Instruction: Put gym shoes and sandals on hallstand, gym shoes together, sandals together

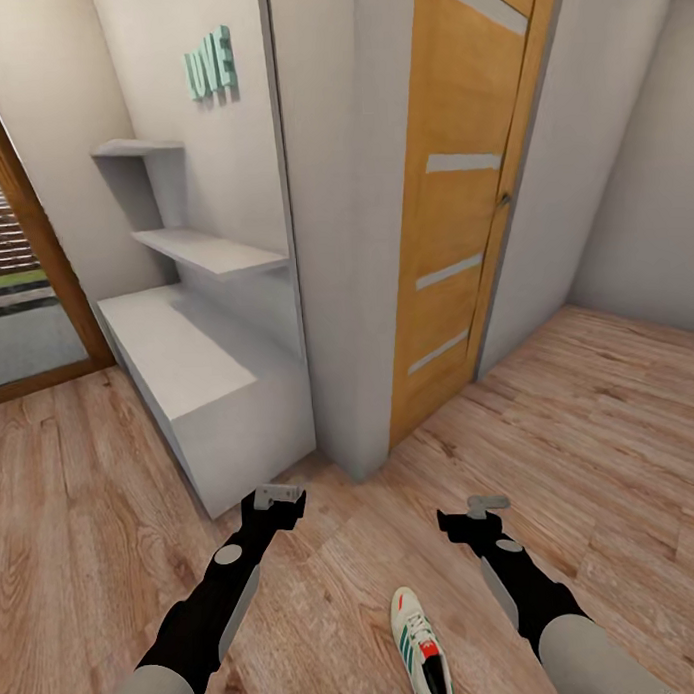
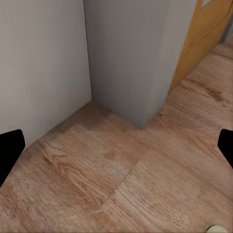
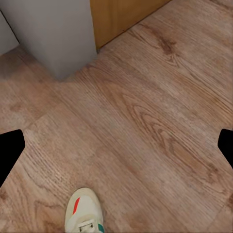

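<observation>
Head view, L to R: hallstand (image 1: 177, 363) far left against the wall, low bench top and stepped upper shelves bare, no shoes on it. Left gripper (image 1: 277, 497) hovers over the corridor floor (image 1: 610, 428) just off the stand's near corner. Fingers spread wide in the left wrist view, nothing between them, touching nothing. A gym shoe (image 1: 422, 657) lies on the floor near the robot, between the two arms and closer to the right one, toe pointing away toward the wooden door (image 1: 462, 213). Right gripper (image 1: 480, 510) is ahead of the shoe and a bit right of it, apart from it. In the right wrist view its fingers are also wide open and empty, w/ the shoe's toe (image 3: 83, 210) at the edge of that picture.

Step, as I read it: approach for a shoe pick; nothing grasped yet, rack unloaded, so task looks early. Second gym shoe and the sandals aren't visible here.

Next move prob. calls for pulling the right arm back toward the robot and down over the shoe, jaws straddling its sides, then closing, lifting and swinging left to the bench.
</observation>
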### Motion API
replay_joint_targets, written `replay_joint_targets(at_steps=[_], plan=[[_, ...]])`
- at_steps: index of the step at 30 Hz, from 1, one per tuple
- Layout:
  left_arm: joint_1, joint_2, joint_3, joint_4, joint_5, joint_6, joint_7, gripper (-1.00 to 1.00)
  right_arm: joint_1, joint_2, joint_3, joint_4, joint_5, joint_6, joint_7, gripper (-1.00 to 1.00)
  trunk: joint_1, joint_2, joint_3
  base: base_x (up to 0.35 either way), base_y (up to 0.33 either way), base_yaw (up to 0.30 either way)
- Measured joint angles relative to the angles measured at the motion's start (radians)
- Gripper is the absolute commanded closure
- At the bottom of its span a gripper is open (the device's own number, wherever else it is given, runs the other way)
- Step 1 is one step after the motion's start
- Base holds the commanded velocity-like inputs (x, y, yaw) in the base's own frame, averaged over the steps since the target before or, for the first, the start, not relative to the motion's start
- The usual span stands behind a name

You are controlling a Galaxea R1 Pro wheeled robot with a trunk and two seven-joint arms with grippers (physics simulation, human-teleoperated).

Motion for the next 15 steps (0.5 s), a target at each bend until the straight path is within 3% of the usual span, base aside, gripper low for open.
replay_joint_targets(at_steps=[4,7,10,15], plan=[[0.0,0.0,0.001,0.0,0.0,0.0,0.0,-1.0,0.002,0.0,0.0,0.042,0.0,-0.017,0.002,-1.0,0.015,-0.028,-0.013,0.0,0.0,0.0],[0.0,0.0,0.0,0.0,0.0,-0.001,0.0,-1.0,0.008,0.0,0.001,0.107,0.001,-0.077,0.003,-1.0,0.027,-0.049,-0.022,0.0,0.0,0.0],[0.0,0.0,0.001,0.0,0.0,-0.001,0.0,-1.0,0.01,0.0,0.001,0.169,0.001,-0.201,0.003,-1.0,0.038,-0.07,-0.031,0.0,0.0,0.0],[0.0,0.0,0.001,0.0,0.0,-0.001,0.0,-1.0,0.01,0.0,0.001,0.22,-0.002,-0.331,0.003,-1.0,0.058,-0.105,-0.047,0.0,0.0,0.0]])
